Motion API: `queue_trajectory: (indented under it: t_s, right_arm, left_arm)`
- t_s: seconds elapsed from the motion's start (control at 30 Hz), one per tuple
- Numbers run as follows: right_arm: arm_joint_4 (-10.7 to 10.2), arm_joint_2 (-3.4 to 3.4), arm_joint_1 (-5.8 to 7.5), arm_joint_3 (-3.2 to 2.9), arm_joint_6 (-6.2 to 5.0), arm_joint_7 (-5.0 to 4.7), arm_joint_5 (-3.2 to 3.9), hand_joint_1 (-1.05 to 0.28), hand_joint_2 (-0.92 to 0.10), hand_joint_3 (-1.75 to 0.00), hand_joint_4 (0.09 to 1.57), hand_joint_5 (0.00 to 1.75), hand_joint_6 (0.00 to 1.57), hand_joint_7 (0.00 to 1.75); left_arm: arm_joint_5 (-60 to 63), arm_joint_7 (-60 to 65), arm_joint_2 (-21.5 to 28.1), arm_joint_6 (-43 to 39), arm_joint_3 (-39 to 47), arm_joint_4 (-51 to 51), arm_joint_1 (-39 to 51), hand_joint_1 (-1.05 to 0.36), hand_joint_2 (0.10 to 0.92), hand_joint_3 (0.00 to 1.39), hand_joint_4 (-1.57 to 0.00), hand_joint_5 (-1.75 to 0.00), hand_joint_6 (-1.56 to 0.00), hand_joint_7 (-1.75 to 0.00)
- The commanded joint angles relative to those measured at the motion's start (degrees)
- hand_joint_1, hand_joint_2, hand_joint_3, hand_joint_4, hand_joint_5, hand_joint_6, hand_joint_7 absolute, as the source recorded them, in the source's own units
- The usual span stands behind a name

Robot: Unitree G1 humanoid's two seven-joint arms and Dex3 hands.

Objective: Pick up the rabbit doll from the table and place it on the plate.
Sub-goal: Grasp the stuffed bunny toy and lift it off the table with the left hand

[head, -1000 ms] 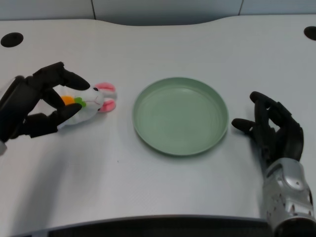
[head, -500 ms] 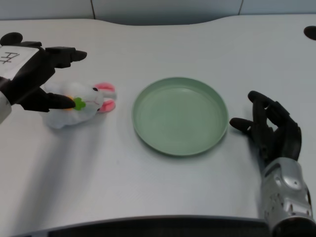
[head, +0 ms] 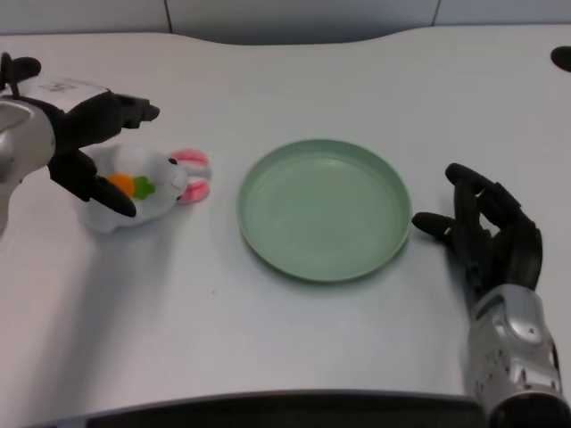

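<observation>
Rabbit doll (head: 143,189): you can see it lying on its back on the tabletop (head: 294,339), pink ears toward the plate, not lifted.
Left robot hand (head: 89,147): spread over the doll's far end, one finger above it and another hovering over its body; released, nothing gripped as far as you can judge.
Plate (head: 325,209): green, bare, just beside the doll's ears, not touching.
Done: only the approach, by the look of it.
Left for you: close on the doll, lift, carry across, set it on the plate.
</observation>
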Motion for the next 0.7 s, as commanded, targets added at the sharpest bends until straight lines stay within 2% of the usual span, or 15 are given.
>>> queue_trajectory:
  t_s: [0.03,0.23,0.3,0.37,0.43,0.57,0.7]
  right_arm:
    - [-0.83,0.09,0.73,0.14,0.08,0.02,0.22,-0.31,-0.92,-0.27,0.75,1.01,0.68,0.51]
    - [-1.84,0.29,1.15,-0.14,0.87,-0.28,0.64,-0.30,-0.92,-0.27,0.75,1.03,0.69,0.51]
    - [-2.09,0.30,1.23,-0.03,1.02,-0.55,0.41,-0.30,-0.92,-0.27,0.74,1.02,0.70,0.51]
    - [-2.04,0.27,1.41,-0.06,0.42,0.29,0.62,-0.30,-0.92,-0.26,0.74,1.01,0.69,0.50]
    - [-1.99,0.15,1.46,-0.13,0.37,0.70,0.76,-0.31,-0.92,-0.25,0.73,1.01,0.70,0.50]
    - [-2.69,0.22,1.59,0.00,1.24,-0.37,0.26,-0.30,-0.92,-0.26,0.75,1.01,0.69,0.49]
    - [-2.80,0.06,1.88,0.14,1.03,-0.01,0.20,-0.31,-0.92,-0.27,0.75,1.00,0.68,0.48]
  left_arm:
    - [0.28,-0.09,-1.61,0.14,-1.82,5.35,-2.69,-1.01,0.921,0.04,0.00,0.00,-0.05,0.00]
    - [0.80,3.49,-4.28,-0.66,-4.54,16.91,-5.72,-1.02,0.917,0.02,-0.01,0.00,-0.03,0.00]
    - [0.65,5.26,-4.85,-1.69,-4.92,19.46,-6.21,-1.03,0.919,0.02,0.00,0.00,-0.01,0.00]
    - [0.59,9.34,-5.64,-3.78,-5.25,22.88,-6.24,-1.01,0.915,0.02,0.00,0.00,-0.02,-0.01]
    - [0.85,12.33,-6.45,-5.31,-6.04,26.32,-6.69,-1.00,0.914,0.01,0.00,0.00,-0.03,-0.01]
    - [2.18,17.59,-7.92,-7.47,-8.35,32.69,-7.54,-0.98,0.904,0.00,-0.01,0.00,-0.05,-0.02]
    - [3.21,22.65,-8.84,-9.49,-10.12,36.73,-8.02,-0.97,0.893,0.00,-0.02,-0.01,-0.05,-0.02]
